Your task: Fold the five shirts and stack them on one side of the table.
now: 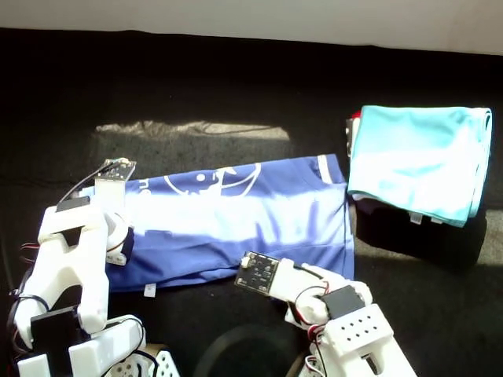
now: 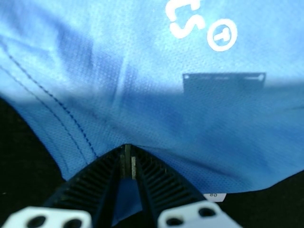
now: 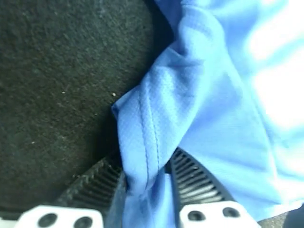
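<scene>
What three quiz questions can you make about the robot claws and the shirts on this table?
1. True or false: the blue shirt lies folded on the stack.
2. Pick one: the top shirt on the stack is A) red, B) light turquoise, C) yellow.
3. Short answer: what are the left claw and the right claw both pinching?

Key:
1. False. It lies spread out on the table beside the stack.
2. B, the turquoise shirt.
3. The blue shirt, each claw shut on an edge of it.
</scene>
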### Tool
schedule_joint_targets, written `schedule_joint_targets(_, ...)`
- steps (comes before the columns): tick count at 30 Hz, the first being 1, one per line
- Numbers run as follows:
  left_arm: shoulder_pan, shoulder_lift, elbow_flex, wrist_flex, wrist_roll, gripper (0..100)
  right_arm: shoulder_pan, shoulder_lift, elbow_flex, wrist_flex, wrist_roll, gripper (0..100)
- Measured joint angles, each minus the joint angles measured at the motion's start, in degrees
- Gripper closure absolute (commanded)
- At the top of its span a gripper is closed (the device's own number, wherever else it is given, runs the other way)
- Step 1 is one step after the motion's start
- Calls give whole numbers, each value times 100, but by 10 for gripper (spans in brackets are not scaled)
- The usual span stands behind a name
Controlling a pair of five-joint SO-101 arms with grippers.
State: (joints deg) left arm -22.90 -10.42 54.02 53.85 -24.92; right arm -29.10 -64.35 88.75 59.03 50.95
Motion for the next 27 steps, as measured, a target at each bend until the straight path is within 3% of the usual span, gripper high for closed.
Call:
schedule_joint_targets(8, 0, 0, 0, 0, 0, 991, 527, 44, -941, 325, 62, 980)
schedule_joint_targets(15, 0, 0, 0, 0, 0, 991, 695, 387, -1688, 0, 62, 980)
schedule_joint_targets(27, 0, 0, 0, 0, 0, 991, 888, 4738, -5213, 35, -211, 973)
